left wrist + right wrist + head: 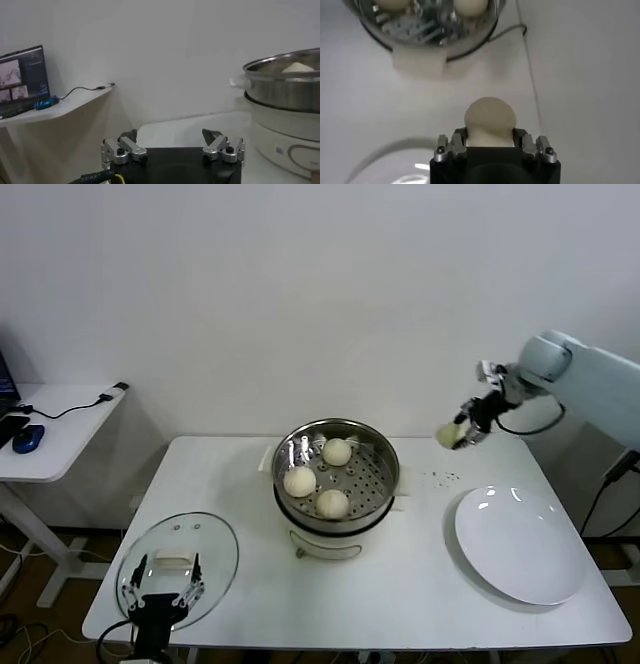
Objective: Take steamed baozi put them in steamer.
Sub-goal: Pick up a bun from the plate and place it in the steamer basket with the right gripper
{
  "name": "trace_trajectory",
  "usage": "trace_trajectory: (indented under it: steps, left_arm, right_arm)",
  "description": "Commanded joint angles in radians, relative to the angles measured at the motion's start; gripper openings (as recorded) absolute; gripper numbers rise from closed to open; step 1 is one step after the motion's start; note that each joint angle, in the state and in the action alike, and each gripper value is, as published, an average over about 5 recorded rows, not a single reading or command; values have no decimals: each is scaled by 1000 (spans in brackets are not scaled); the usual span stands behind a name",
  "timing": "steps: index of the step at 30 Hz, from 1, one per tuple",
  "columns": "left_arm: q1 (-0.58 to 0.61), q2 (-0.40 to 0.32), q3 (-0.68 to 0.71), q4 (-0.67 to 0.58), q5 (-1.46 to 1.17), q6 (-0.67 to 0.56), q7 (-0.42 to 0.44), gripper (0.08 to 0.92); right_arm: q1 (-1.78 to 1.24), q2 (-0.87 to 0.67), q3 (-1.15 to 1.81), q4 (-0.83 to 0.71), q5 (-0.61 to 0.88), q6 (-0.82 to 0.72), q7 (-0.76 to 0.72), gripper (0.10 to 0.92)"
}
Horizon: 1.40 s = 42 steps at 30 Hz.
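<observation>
Baozi (489, 118) pinched in right claw (490, 145) | raised right of steamer (337, 471)

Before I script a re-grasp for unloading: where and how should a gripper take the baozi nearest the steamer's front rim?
Probably from straight above, fingers closing on opposite sides at its widest girth. The front baozi sits dome-up in the steamer, whose raised wall blocks side approaches. Close gently; it looks soft.

3 baozi (318, 478) in steamer (380, 484); 1 aloft (449, 435)
</observation>
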Motion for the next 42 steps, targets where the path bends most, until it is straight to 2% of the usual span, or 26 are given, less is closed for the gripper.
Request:
trace_trajectory:
  steps: [1, 11, 19, 36, 39, 42]
  left_arm:
    - [-2, 11, 16, -9, -9, 0, 2, 823]
    - [-7, 19, 4, -1, -10, -1, 8, 823]
    - [-10, 31, 3, 10, -12, -8, 8, 823]
    - [-52, 33, 1, 32, -12, 2, 11, 823]
    - [-54, 34, 0, 34, -12, 1, 12, 823]
    - [-56, 36, -1, 35, -12, 1, 12, 823]
  right_arm:
    - [275, 262, -347, 93, 368, -74, 48, 602]
    - [162, 361, -368, 150, 362, -121, 158, 595]
    - [79, 440, -369, 87, 300, -120, 149, 594]
    - [11, 433, -365, 69, 239, -126, 157, 605]
    - [1, 431, -353, 67, 227, -130, 159, 638]
    - [5, 425, -346, 71, 231, -131, 157, 715]
